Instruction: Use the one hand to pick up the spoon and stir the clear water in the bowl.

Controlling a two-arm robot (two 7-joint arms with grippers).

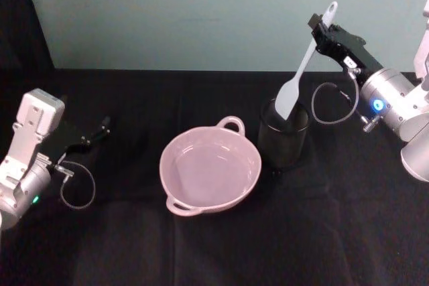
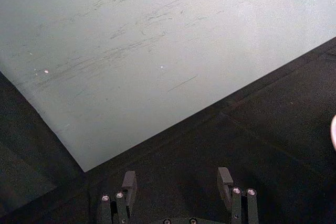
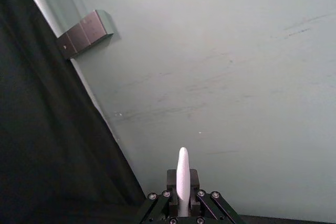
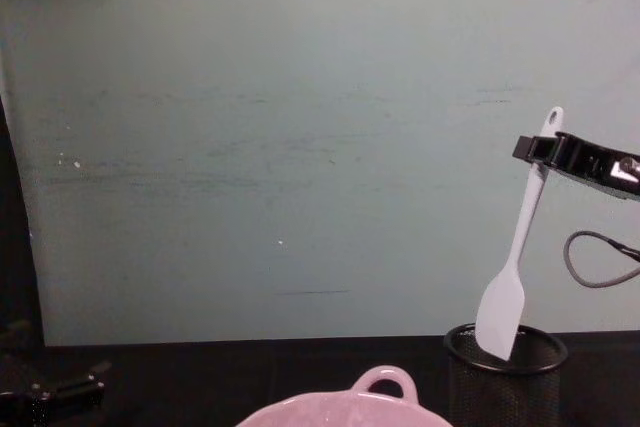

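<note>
- Head view: right gripper [image 1: 320, 30] pinching the spoon [image 1: 303, 72] high on its handle, just under the hole end, leaving the whole shaft and blade free below for stirring.
- Spoon tilted, paddle blade hanging at the mouth of the black mesh cup [image 1: 283, 134], tip apparently just inside the rim; judged mid-lowering, not yet fully down in the cup.
- Seen side-on from the chest: blade [image 4: 501, 319] dipping just behind the cup's rim [image 4: 505, 347], gripper reaching in from the right.
- Pale pink bowl [image 1: 210, 167] resting on the black table [image 1: 134, 246], just beside the cup on the robot's left, loop handle toward the wall; close placement likely meant to keep the carry short.
- Water in the bowl clear, hard to make out.
- Right wrist view: handle end [image 3: 182, 179] standing up between the pressed-in fingers [image 3: 198, 204].
- Left gripper [image 1: 98, 130] parked low at the table's left, well apart from the bowl, jaws spread with nothing between them.
- Next move likely to lower the spoon further into the cup, then let go.
</note>
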